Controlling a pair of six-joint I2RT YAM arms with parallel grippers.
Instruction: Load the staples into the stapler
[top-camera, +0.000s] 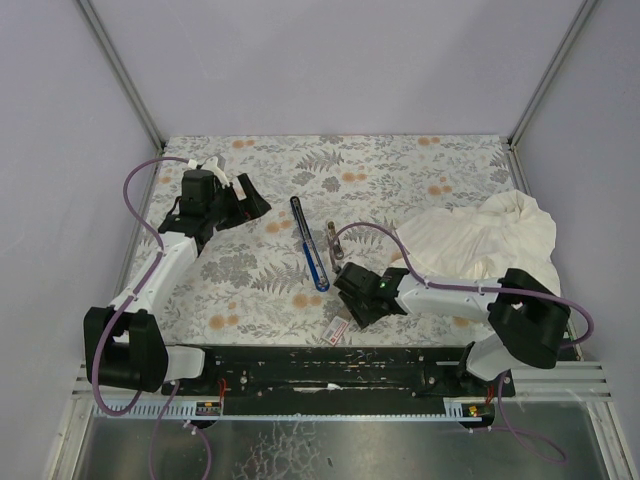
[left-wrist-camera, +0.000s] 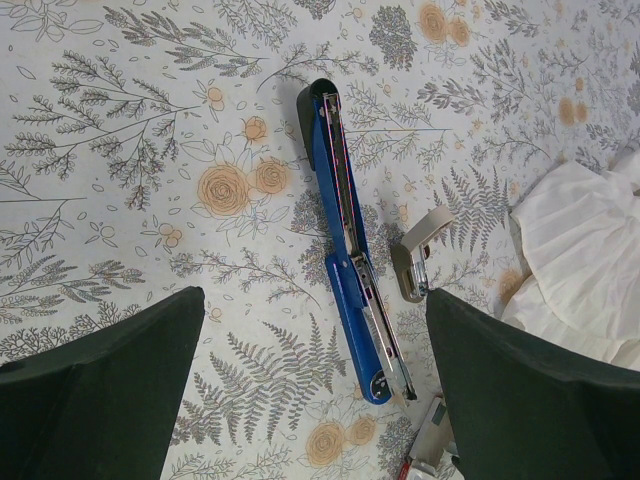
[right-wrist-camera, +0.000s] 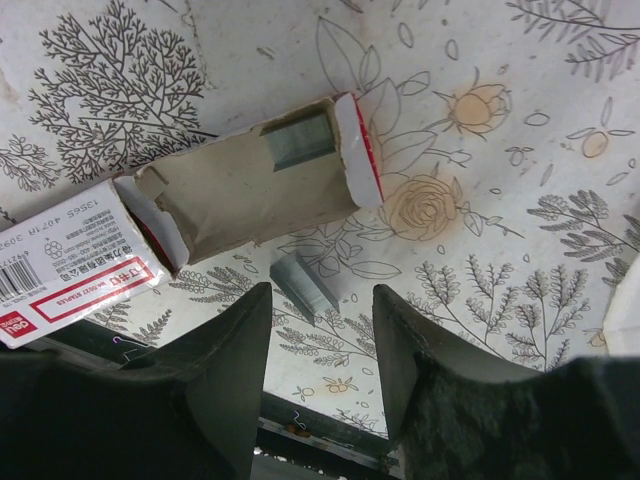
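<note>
The blue stapler (top-camera: 310, 245) lies opened out flat mid-table, its metal channel facing up (left-wrist-camera: 350, 260). My left gripper (top-camera: 250, 200) hovers open to its left, its fingers spread wide. The staples' white box with a pink-red label (right-wrist-camera: 70, 275) lies by the near edge (top-camera: 337, 330). Beside it is its cardboard tray (right-wrist-camera: 250, 185) with a grey strip of staples (right-wrist-camera: 298, 138) inside. A loose strip of staples (right-wrist-camera: 303, 282) lies on the table. My right gripper (right-wrist-camera: 321, 295) is closing just over it, touching nothing.
A crumpled white cloth (top-camera: 480, 240) covers the right side of the table. A small grey-tan metal-looking piece (left-wrist-camera: 418, 255) lies just right of the stapler. The black base rail (top-camera: 330, 365) runs along the near edge, close in front of the box.
</note>
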